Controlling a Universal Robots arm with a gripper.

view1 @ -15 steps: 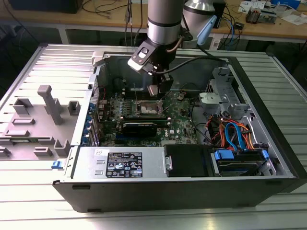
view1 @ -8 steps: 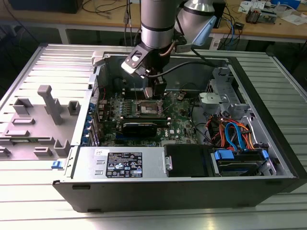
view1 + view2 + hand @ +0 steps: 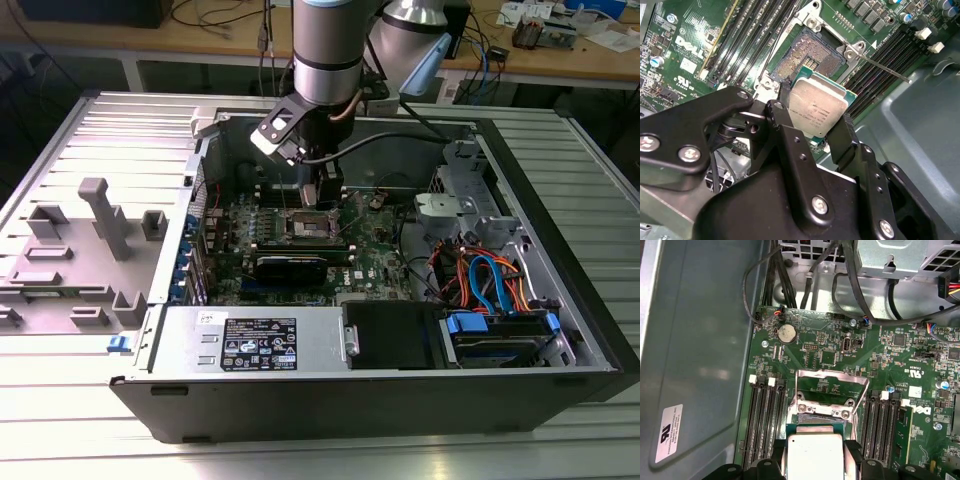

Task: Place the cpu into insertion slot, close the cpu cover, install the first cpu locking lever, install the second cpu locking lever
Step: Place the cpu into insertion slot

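Observation:
My gripper (image 3: pixel 815 119) is shut on the cpu (image 3: pixel 818 106), a small square chip with a silver-grey top held by two opposite edges between black fingers (image 3: pixel 785 116). In both wrist views the chip hangs just above and slightly to one side of the insertion slot (image 3: pixel 807 54), whose tan-gold contact field lies bare. The cpu cover (image 3: pixel 832 376) stands swung up and open behind the insertion slot (image 3: pixel 816 411). A thin metal lever (image 3: pixel 885 68) sticks out free beside the socket. In the exterior view the gripper (image 3: pixel 323 196) hovers over the insertion slot (image 3: pixel 312 226) inside the open computer case.
Long black memory slots (image 3: pixel 765 415) flank the socket on both sides. The case wall (image 3: pixel 700 340) rises close by. In the exterior view, a power supply (image 3: pixel 255 340) and a drive bay with blue and orange cables (image 3: pixel 490 285) sit at the front; a grey fixture plate (image 3: pixel 80 250) lies at its left.

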